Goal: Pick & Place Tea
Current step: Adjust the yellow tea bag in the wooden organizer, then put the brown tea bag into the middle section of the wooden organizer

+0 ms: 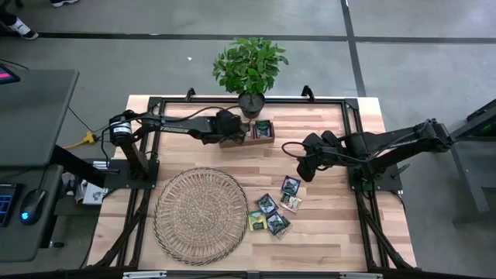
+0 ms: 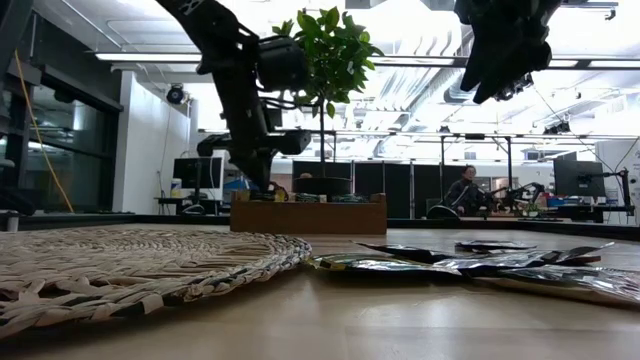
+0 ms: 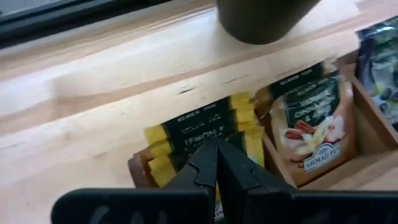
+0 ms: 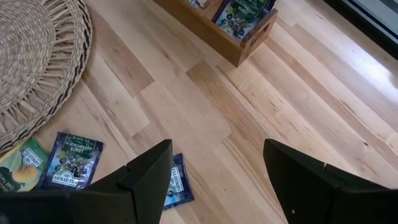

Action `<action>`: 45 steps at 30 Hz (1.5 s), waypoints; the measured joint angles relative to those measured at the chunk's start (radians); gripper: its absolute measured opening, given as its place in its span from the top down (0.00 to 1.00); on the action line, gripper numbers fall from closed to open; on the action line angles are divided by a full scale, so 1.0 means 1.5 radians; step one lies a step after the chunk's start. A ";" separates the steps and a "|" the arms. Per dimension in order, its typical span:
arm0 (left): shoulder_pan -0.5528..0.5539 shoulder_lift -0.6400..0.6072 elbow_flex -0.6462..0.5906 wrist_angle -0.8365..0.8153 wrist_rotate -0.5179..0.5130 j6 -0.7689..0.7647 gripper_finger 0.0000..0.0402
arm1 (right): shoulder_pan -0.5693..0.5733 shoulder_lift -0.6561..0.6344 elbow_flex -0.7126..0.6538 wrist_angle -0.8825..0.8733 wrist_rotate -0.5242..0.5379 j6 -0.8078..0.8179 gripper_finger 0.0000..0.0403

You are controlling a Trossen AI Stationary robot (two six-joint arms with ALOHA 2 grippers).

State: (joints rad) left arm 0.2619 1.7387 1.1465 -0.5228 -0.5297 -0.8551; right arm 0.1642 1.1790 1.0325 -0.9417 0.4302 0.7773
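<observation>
Over tray [image 1: 267, 139], left gripper [image 3: 216, 163] shut, empty, above yellow-black sachets [image 3: 205, 127]; right gripper [image 4: 214, 180] part open, empty.

Yellow-black sachets [image 3: 205, 127] – brown tray [image 1: 263, 140], tan woven mat [image 1: 200, 214].

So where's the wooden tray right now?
In the high view the tray sits at the table's far edge, just in front of the potted plant, with the left claw shut over its left end.
</observation>
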 joint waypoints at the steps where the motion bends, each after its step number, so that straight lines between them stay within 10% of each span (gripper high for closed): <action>1: 0.000 -0.003 0.000 0.001 0.006 0.014 1.00 | 0.000 0.000 0.000 0.000 0.000 0.000 0.38; 25: -0.209 -0.099 -0.096 0.130 0.144 0.246 1.00 | 0.036 0.000 -0.067 0.006 -0.144 0.030 0.38; 35: -0.269 -0.099 -0.178 0.444 0.321 0.275 1.00 | 0.156 0.000 -0.246 0.355 -0.193 0.133 0.38; 45: -0.267 -0.089 -0.182 0.505 0.328 0.321 1.00 | 0.195 0.019 -0.329 0.430 -0.183 0.144 0.38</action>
State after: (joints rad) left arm -0.1379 1.6058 0.8730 0.2341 -0.0384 -0.3731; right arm 0.4563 1.2079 0.5389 -0.2962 0.1555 0.9936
